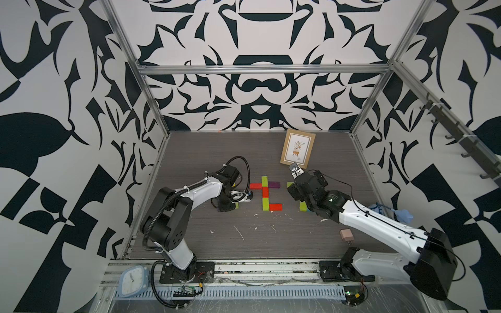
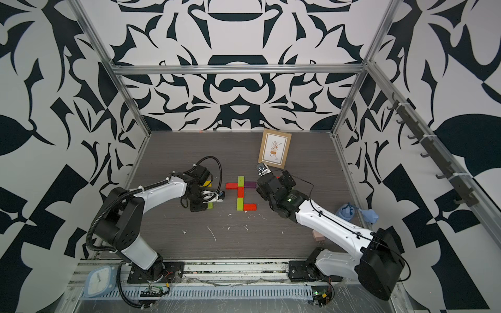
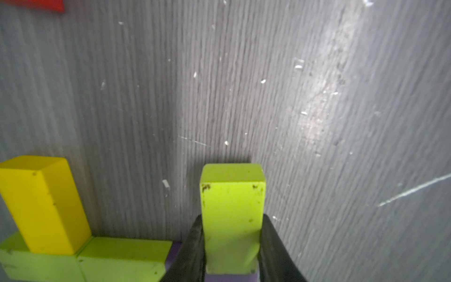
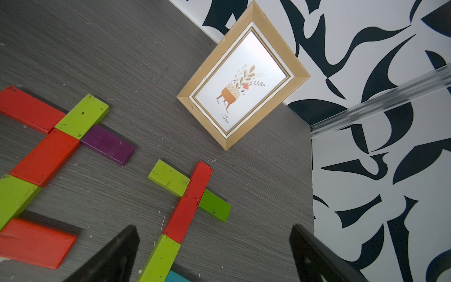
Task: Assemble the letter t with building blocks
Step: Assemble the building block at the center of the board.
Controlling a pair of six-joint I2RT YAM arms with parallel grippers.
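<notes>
Left pincer [image 3: 232, 219] is clamped on a lime block [image 3: 233, 195]. The block's long axis runs straight out ahead between the fingers, and its free end sits low over the tabletop [image 3: 317, 122]; whether it touches I cannot tell. Just beside the pincer, on the side away from its arm's base, a yellow block [image 3: 41, 202] lies with its end against two lime blocks [image 3: 122, 256], with a purple block [image 3: 173, 251] partly hidden beneath the pincer. Ahead of the pincer, towards the other arm, lies the centre figure [image 1: 265, 193]: six blocks, three red, two lime and one purple, already reading as a t. Right pincer [image 4: 214, 229] gapes wide and empty. Below and ahead of it lies a second figure [image 4: 186, 207] of six blocks: three green, two red and one teal. In my judgement the held block belongs with the group beside it, so the left arm, being nearer, should set it there, turned to suit.
</notes>
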